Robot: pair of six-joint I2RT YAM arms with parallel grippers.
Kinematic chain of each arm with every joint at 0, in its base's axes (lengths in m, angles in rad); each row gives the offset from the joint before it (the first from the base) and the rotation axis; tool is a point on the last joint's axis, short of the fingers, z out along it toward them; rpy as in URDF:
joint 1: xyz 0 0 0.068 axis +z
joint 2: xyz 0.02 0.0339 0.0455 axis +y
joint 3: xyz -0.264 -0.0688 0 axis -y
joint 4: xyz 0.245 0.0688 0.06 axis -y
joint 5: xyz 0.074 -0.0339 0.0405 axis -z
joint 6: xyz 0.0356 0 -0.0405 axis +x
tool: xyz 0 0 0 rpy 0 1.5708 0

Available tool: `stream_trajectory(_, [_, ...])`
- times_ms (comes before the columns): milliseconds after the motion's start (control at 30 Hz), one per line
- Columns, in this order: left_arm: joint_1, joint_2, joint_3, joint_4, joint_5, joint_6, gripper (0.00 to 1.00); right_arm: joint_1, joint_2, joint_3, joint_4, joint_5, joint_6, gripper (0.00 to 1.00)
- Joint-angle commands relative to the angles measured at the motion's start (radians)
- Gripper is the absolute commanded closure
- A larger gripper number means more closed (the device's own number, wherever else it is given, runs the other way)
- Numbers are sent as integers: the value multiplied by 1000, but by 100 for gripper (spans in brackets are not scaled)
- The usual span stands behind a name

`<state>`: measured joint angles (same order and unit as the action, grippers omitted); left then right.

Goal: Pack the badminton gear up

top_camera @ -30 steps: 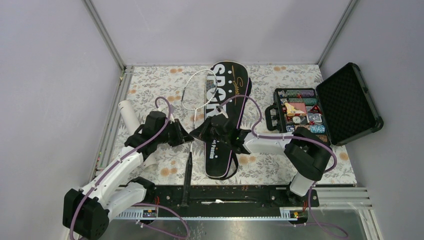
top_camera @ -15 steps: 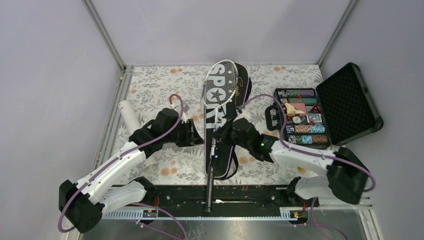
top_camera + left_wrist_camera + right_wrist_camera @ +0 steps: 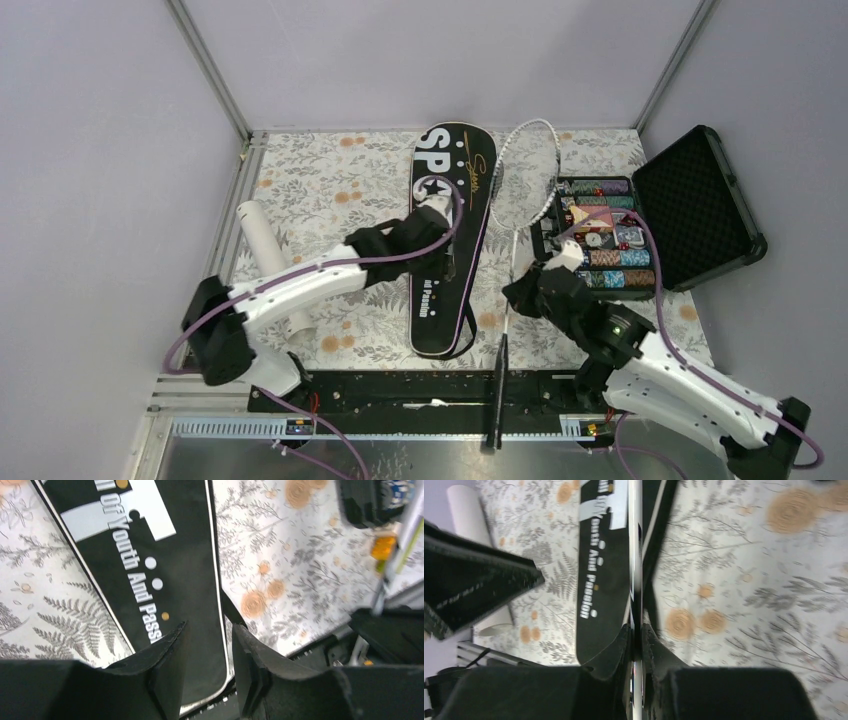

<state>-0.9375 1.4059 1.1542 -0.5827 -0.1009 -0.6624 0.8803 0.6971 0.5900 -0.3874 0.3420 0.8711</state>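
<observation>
Right fingers (image 3: 616,652) clenched on racket (image 3: 526,180) shaft; racket is just right of black SPORT bag (image 3: 452,165), head by chip case (image 3: 690,205). Left fingers (image 3: 167,660) released, empty, over bag. White tube (image 3: 262,240) lies on surface (image 3: 330,170), far left.

The bag (image 3: 447,322) bears white lettering: "SP" at its far end in the top view, and "Youth And Passion" lower down in both wrist views. Its gold script is illegible.

Left gripper (image 3: 207,630) stretches out with jaws parted; right gripper (image 3: 636,630) pinches the racket (image 3: 634,555) shaft tight between its fingers.
</observation>
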Motion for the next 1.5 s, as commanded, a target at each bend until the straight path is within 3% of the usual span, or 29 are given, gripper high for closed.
stream_trajectory(0, [-57,168,142,50,-197,35,59,-7,-129,-22,-215,95,-3,100])
stream_trajectory(300, [-75,464,315,74,-181,25,57,-7,-317,0,-373,148,19,100])
stream_trajectory(633, [-74,594,323,95,-181,24,55,-7,-383,14,-389,151,6,100])
stream_trajectory(767, [-73,609,312,91,-208,7,71,-8,-377,38,-382,118,9,100])
stream_trajectory(867, [-73,592,288,94,-249,-4,99,-7,-380,34,-365,101,16,100])
stream_trajectory(1133, [-72,373,86,247,-246,-57,100,-8,-353,-42,-234,-73,95,100])
stream_trajectory(1467, [-72,155,-81,296,-263,-104,100,-7,-221,-179,-83,-175,177,100])
